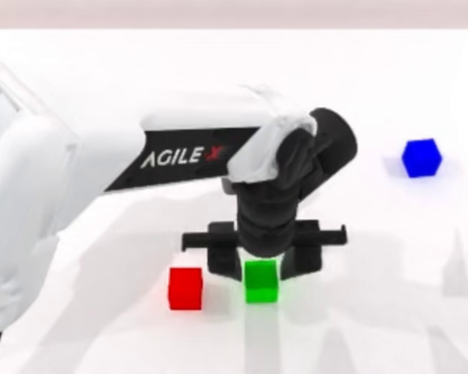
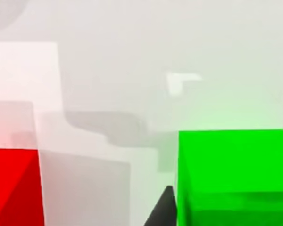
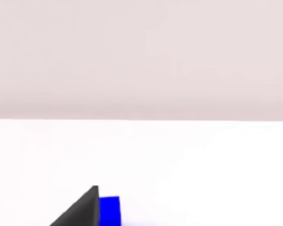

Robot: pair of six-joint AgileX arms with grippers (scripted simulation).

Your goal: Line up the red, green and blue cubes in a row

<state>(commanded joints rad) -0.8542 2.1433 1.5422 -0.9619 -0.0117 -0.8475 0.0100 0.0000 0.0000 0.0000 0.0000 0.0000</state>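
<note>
Over the table's middle, my left arm reaches in from nine o'clock and my left gripper (image 1: 263, 261) hangs straight down on the green cube (image 1: 261, 281). Its wrist leaves nearly all of the cube in sight, with a finger on either side, but from above I cannot tell whether the jaws are spread or pinching. My left wrist view helps little: one dark fingertip (image 2: 162, 210) shows just beside the green cube (image 2: 233, 176), the other is cut off. The red cube (image 1: 186, 288) sits on the table (image 1: 359, 327) near the green one, at its nine o'clock, a gap between them; the wrist view cuts it off at the edge (image 2: 12, 186). The blue cube (image 1: 421, 158) lies well apart, at two o'clock. My right arm is out of the top view; its wrist view shows only one finger's edge (image 3: 82, 209) beside the blue cube (image 3: 109, 210).
</note>
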